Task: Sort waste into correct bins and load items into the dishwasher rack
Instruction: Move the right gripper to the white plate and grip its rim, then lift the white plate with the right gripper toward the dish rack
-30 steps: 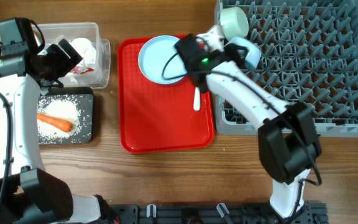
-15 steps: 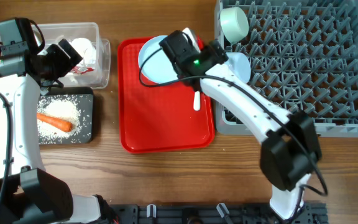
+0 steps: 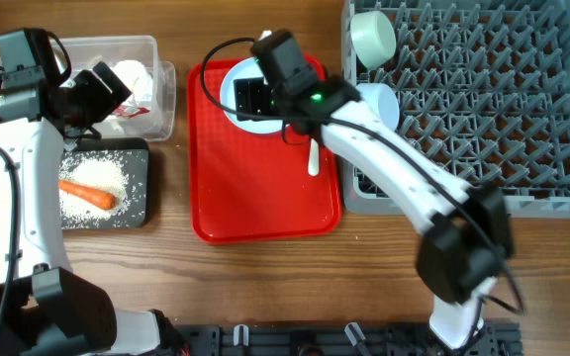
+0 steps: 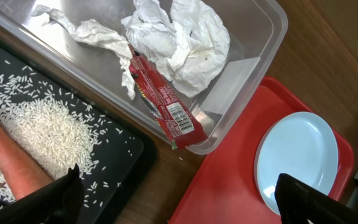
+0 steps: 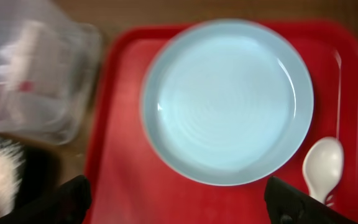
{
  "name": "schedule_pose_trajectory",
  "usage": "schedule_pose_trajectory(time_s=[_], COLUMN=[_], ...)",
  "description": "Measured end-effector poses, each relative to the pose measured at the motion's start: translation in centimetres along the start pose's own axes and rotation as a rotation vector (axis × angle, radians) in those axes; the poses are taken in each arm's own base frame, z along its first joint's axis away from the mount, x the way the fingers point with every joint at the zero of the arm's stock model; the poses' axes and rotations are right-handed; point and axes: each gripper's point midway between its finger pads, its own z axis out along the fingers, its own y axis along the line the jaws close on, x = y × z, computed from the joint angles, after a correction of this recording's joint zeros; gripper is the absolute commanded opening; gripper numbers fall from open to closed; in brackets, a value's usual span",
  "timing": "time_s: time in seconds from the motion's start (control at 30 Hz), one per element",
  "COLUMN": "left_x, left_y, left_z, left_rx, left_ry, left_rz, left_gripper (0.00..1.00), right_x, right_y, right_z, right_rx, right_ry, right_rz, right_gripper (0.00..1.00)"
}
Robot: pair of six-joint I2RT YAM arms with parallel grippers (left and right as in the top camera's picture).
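The right gripper (image 3: 253,97) has swung back from the large grey-blue pegged plastic rack (image 3: 483,129), leaving a pale blue-green bowl (image 3: 382,103) at its left edge: one more dish loaded, and the pale blue round plate (image 5: 229,99) looks next. Its jaws stand wide and empty over the flat red serving tray (image 5: 123,180), the plate lying below and between them, a white plastic spoon (image 5: 323,163) just to its right. The left gripper (image 4: 182,198), likewise spread and empty, hovers by the clear plastic tub (image 4: 260,31)
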Motion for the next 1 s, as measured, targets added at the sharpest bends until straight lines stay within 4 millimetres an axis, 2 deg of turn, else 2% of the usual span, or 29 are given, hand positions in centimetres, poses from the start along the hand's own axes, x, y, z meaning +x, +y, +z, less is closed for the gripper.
schedule_pose_trajectory(time_s=[0.07, 0.13, 0.2, 0.27, 0.4, 0.5, 0.6, 0.67, 0.73, 1.0], left_x=[0.0, 0.0, 0.0, 0.0, 0.0, 0.0, 0.0, 0.0, 0.0, 0.0], left_y=[0.0, 0.0, 0.0, 0.0, 0.0, 0.0, 0.0, 0.0, 0.0, 0.0], left_z=[0.0, 0.0, 0.0, 0.0, 0.0, 0.0, 0.0, 0.0, 0.0, 0.0], left_rx=[0.0, 0.0, 0.0, 0.0, 0.0, 0.001, 0.0, 0.0, 0.0, 0.0], left_ry=[0.0, 0.0, 0.0, 0.0, 0.0, 0.0, 0.0, 0.0, 0.0, 0.0], left_rz=[0.0, 0.0, 0.0, 0.0, 0.0, 0.0, 0.0, 0.0, 0.0, 0.0], left_gripper=[1.0, 1.0, 1.0, 1.0, 1.0, 1.0, 1.0, 1.0, 1.0, 1.0], right_x=[3.3, 5.5, 7.7, 8.3, 8.4, 8.2, 8.6, 9.3, 10.0, 13.2], right_y=[-2.0, -3.0, -4.3, -4.7, -4.6, -5.0, -5.6, -5.6, -5.2, -2.0], right_z=[4.4, 6.7, 8.3, 8.7, 8.8, 9.4, 9.6, 9.4, 9.2, 8.1], right_rx=[0.075, 0.105, 0.134, 0.145, 0.141, 0.147, 0.15, 0.147, 0.133, -0.103], right_ry=[0.094, 0.155, 0.224, 0.248, 0.248, 0.239, 0.262, 0.297, 0.334, 0.541], right_rz=[0.098, 0.139, 0.183, 0.215, 0.249, 0.296, 0.329, 0.346, 0.358, 0.209], right_gripper=[0.79, 0.72, 0.7, 0.7, 0.66, 0.52, 0.31, 0.13, 0.06, 0.04])
